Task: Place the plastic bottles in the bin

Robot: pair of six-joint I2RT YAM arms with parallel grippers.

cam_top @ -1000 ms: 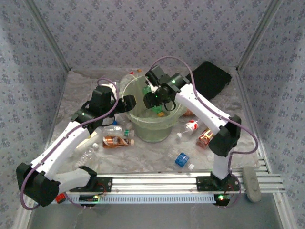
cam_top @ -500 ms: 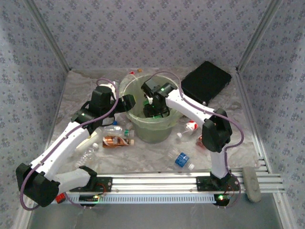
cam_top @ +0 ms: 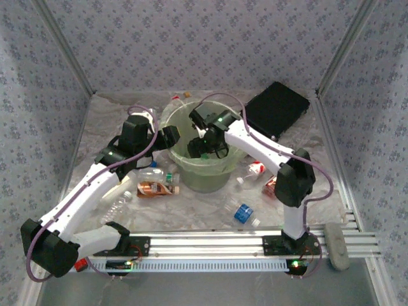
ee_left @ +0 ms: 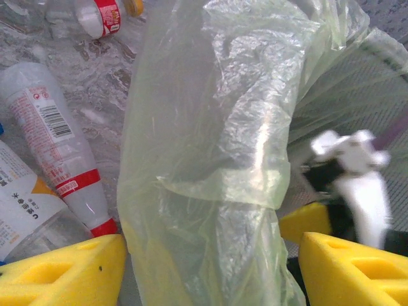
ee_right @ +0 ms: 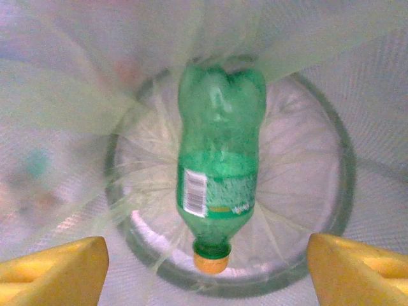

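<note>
Right hand [ee_right: 205, 247] spread apart, dimpled green plastic bottle [ee_right: 220, 159] loose inside round, film-lined bin [ee_right: 376, 127]

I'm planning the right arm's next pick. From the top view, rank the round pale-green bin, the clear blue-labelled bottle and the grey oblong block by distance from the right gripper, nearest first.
1. Round pale-green bin: the right gripper hangs inside its rim.
2. Clear blue-labelled bottle: lying in front of the bin, slightly right.
3. Grey oblong block: far right front corner.
</note>
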